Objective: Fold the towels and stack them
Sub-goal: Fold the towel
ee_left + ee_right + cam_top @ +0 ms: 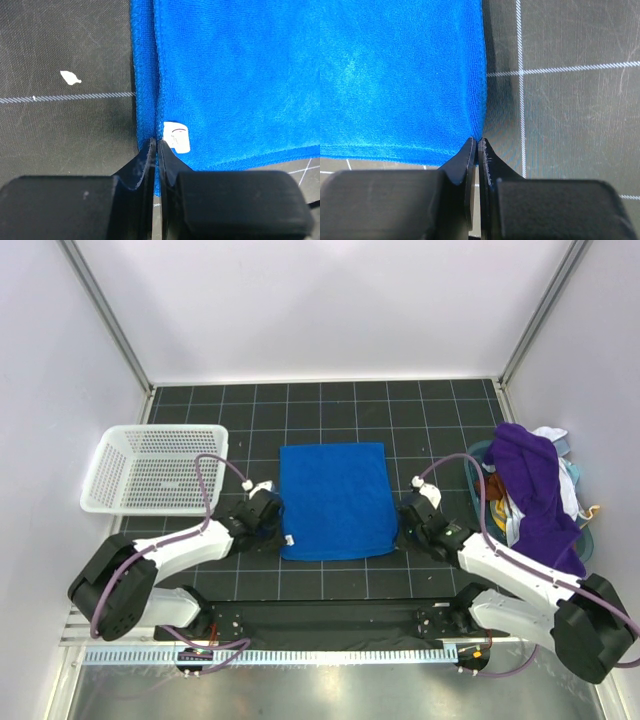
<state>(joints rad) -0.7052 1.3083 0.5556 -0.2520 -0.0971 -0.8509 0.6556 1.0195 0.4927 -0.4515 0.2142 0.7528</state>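
Centrally, the blue towel (335, 500) lay flat as a folded rectangle on the black gridded mat (330, 410), its layered left edge showing as a double fold in the left wrist view. The left gripper (156, 142) sat at the towel's near-left corner with its jaws pressed together and a strip of that blue edge pinched between them, just beside a small white tag (177, 136) sewn onto the cloth. The right gripper (477, 141) was at the near-right corner, its jaws likewise drawn together on the very tip of the blue fabric where the side edge met the near hem. To the left of the mat's middle, well apart from the towel, stood the white basket (105, 475), a perforated plastic tray set slightly askew. On the far right a pale blue tub (476, 454) held a heap of cloth: the purple towel (535, 495) lay draped over the top and spilled down the near side, and the white towel (572, 480) was bunched behind and beside it against the wall. Something small and orange-brown showed under the purple cloth, too hidden to name.
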